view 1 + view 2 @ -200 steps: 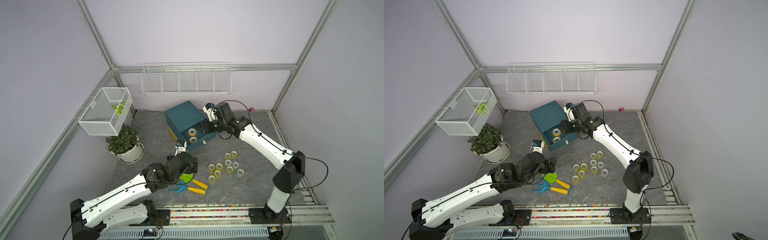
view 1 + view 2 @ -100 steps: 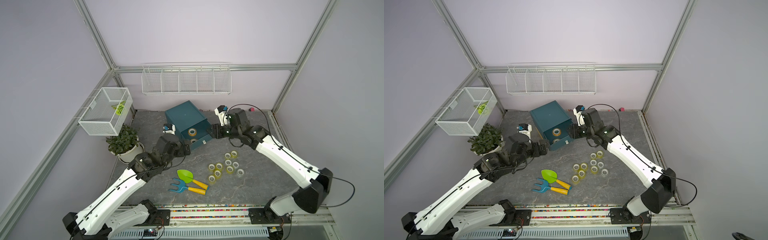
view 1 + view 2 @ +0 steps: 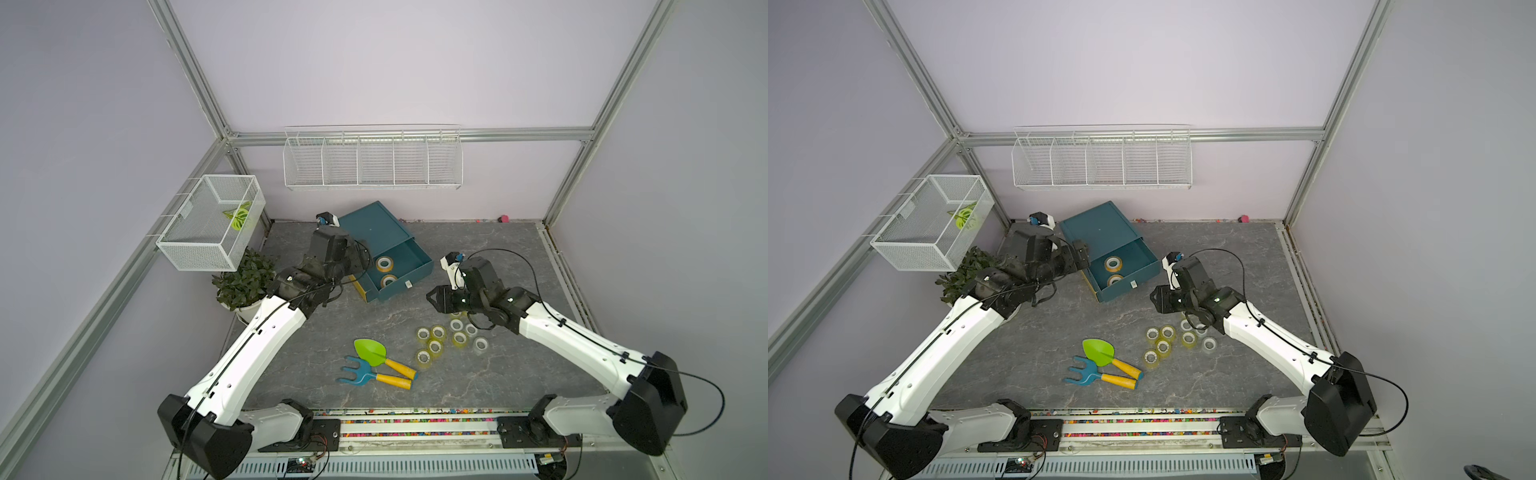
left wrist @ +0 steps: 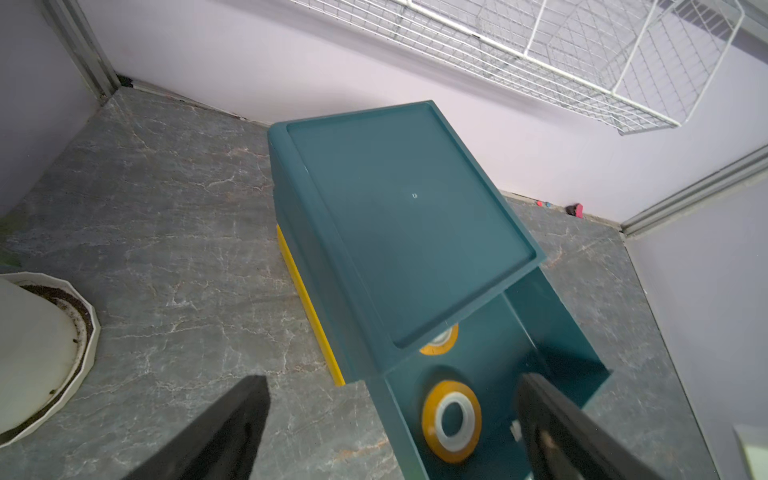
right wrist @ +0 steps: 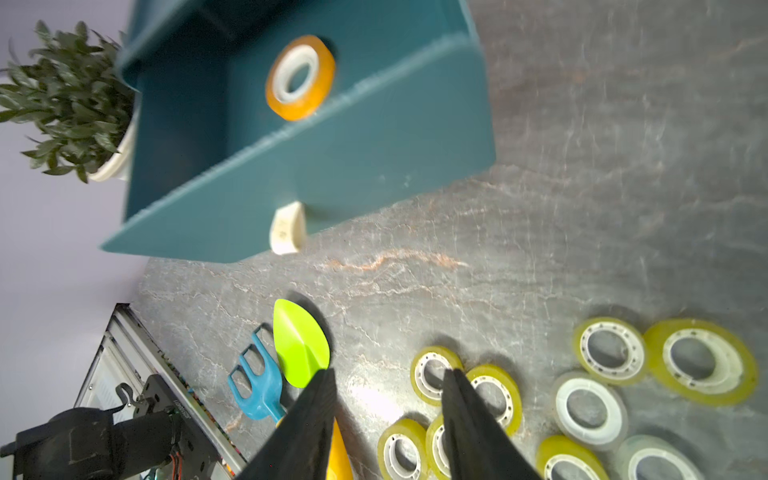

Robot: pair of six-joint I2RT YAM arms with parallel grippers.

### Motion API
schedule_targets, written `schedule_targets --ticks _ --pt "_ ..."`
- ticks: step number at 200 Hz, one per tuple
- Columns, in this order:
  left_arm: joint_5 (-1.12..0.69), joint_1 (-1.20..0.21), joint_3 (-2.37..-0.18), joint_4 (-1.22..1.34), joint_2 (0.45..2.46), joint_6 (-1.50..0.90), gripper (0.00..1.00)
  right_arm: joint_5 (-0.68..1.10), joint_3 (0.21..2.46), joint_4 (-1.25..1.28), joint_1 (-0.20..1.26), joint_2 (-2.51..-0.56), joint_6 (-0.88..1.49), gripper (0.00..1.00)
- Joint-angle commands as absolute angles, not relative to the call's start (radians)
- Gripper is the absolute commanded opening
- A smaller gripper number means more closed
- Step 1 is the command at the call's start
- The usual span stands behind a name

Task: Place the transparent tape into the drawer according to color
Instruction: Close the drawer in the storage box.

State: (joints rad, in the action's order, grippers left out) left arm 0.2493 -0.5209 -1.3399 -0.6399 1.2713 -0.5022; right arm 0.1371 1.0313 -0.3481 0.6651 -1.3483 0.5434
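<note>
The left gripper (image 4: 392, 380) is hovering over the open teal drawer (image 3: 413, 255) with its fingers spread wide, gripping nothing. Two orange tape rolls (image 3: 384, 263) are lying inside that drawer. The right gripper (image 5: 386, 374) is hanging above the table (image 3: 332, 324), partly spread and empty, just beside the yellow-green and clear tape rolls (image 3: 435, 345) that are sitting clustered near the shovel (image 3: 370, 352).
</note>
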Motion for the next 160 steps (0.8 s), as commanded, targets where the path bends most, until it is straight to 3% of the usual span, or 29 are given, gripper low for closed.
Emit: schedule_targets --ticks 1,160 --pt "0.262 -0.496 -1.365 -0.597 1.316 -0.498 0.97 0.15 1.055 -0.282 0.677 -1.395 0.566 0.44" --pt "0.263 -0.423 -1.337 -0.597 1.522 -0.558 0.94 0.106 1.384 -0.125 0.678 -1.736 0.545 0.4"
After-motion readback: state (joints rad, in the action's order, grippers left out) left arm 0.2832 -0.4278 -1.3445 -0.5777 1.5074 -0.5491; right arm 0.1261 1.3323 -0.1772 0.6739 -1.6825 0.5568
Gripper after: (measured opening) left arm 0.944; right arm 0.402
